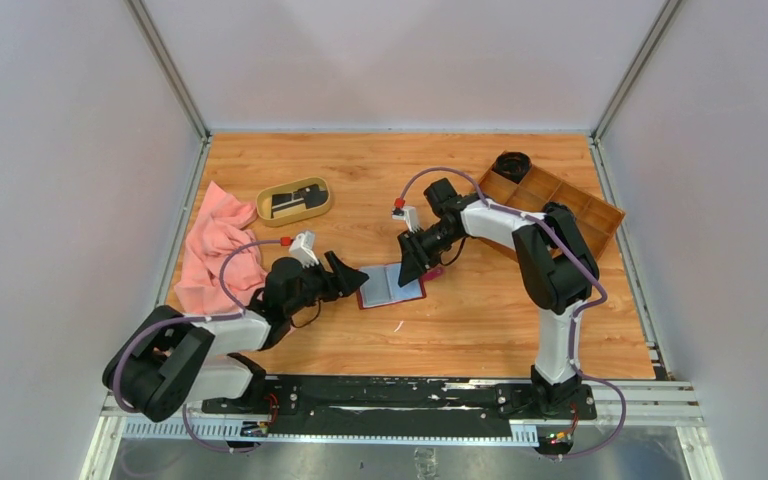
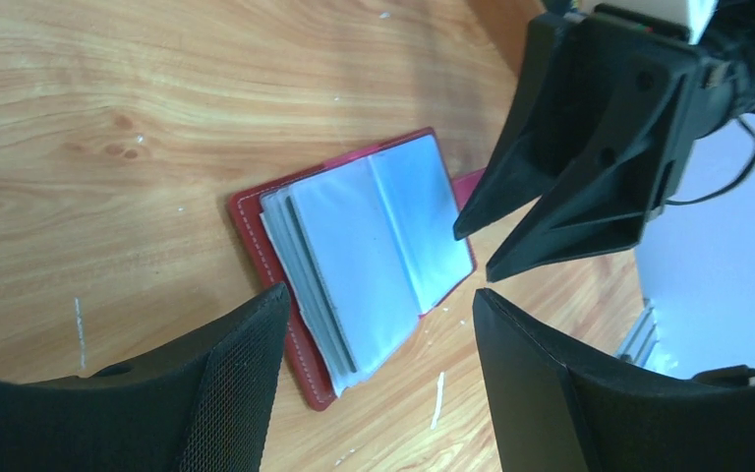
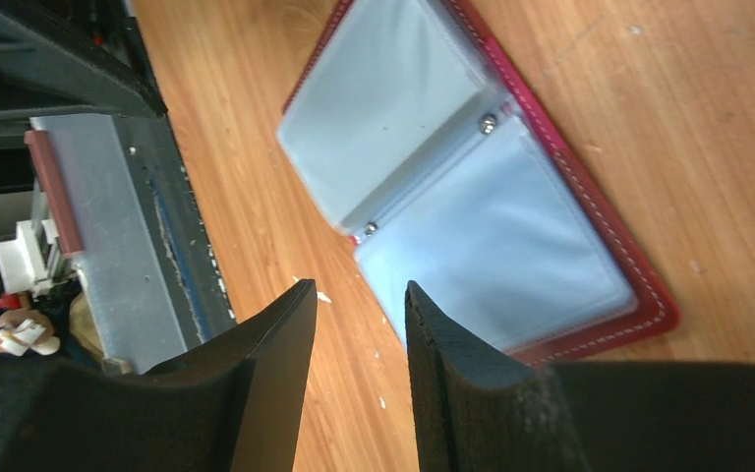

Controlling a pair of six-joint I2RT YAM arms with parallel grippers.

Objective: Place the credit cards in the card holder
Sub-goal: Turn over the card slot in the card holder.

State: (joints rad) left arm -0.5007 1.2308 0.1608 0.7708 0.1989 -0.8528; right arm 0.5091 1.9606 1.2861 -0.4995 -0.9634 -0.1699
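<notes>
Right hand [image 3: 359, 287] ajar, red card holder [image 3: 492, 226] open

lab robot cell: white panel walls [image 1: 50, 150], aluminium frame posts [image 1: 168, 68], wooden table [image 1: 400, 170]

Open card holder [image 1: 392, 285] sitting hemmed between left gripper [image 1: 352, 277] and right gripper [image 1: 412, 272], bare table [image 1: 460, 335] lying free nearside.

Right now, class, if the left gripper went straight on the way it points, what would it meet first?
Probably the open card holder, lying flat just ahead of the left gripper. The right gripper sits at the holder's far side, so a higher path might meet that instead; height is unclear.
</notes>
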